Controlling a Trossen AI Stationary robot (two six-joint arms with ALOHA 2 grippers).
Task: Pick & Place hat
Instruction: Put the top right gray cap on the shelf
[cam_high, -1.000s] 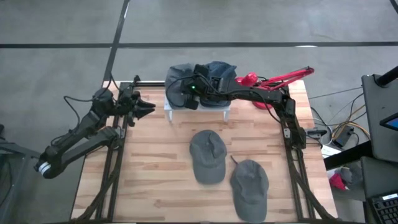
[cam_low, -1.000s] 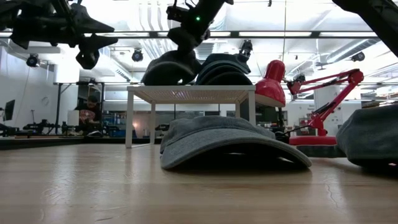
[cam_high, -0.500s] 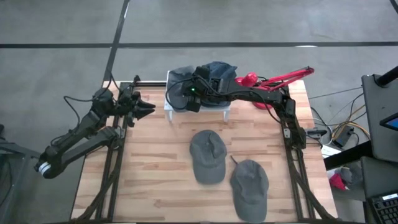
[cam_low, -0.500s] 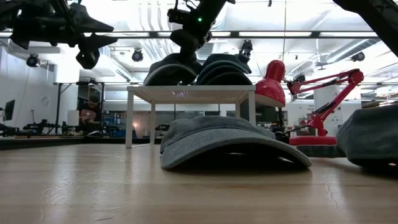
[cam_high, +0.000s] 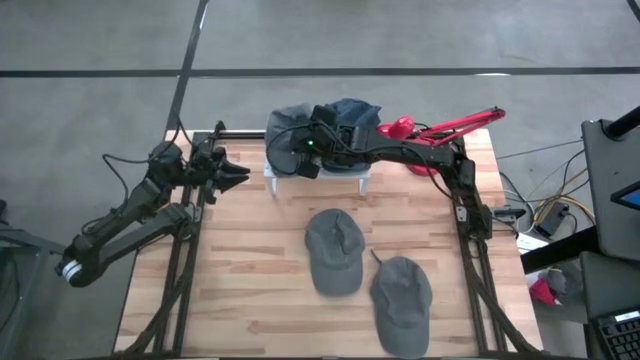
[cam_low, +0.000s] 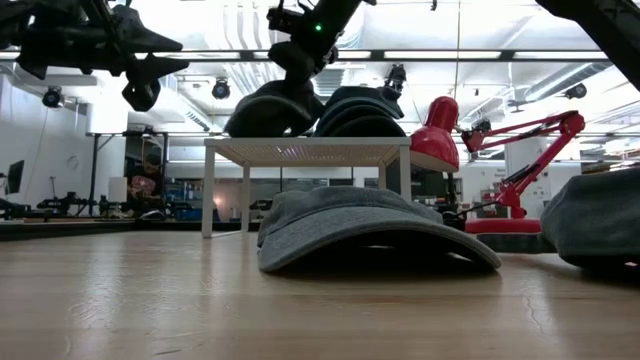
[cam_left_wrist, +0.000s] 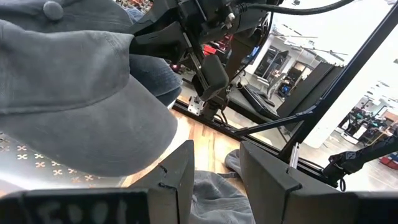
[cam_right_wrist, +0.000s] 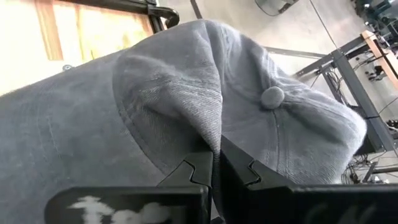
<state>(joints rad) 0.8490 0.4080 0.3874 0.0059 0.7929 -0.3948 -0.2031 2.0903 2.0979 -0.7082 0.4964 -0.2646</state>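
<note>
A grey hat (cam_high: 288, 120) sits on a small white stand (cam_low: 305, 150) at the table's far edge. It shows at the left in the low view (cam_low: 268, 112), beside a dark blue hat (cam_low: 362, 112). My right gripper (cam_right_wrist: 216, 163) reaches across from the right and is shut on the grey hat's crown, over the stand (cam_high: 300, 150). My left gripper (cam_high: 238, 172) hovers open in the air left of the stand. Its fingers (cam_left_wrist: 180, 168) point at the grey hat (cam_left_wrist: 74, 106) without touching it. Two more grey caps (cam_high: 333, 250) (cam_high: 402, 295) lie brim-down on the table. My right gripper pinches a raised fold of the grey hat's crown (cam_right_wrist: 214, 127) between its two fingers, a little way from the top button (cam_right_wrist: 272, 96). The fingers come from above, slanting down (cam_low: 298, 68). The hat's underside rests on the stand's top.
A red desk lamp (cam_high: 440, 130) stands at the far right corner, its head next to the stand. The two caps take up the table's middle and near right. Bare wood (cam_high: 240, 270) lies on the left half. The stand's legs (cam_low: 208, 195) reach down to the table.
My right gripper, still shut on the grey hat, shifted slightly toward the near edge and came back. The hat moved a little on the stand with it.
</note>
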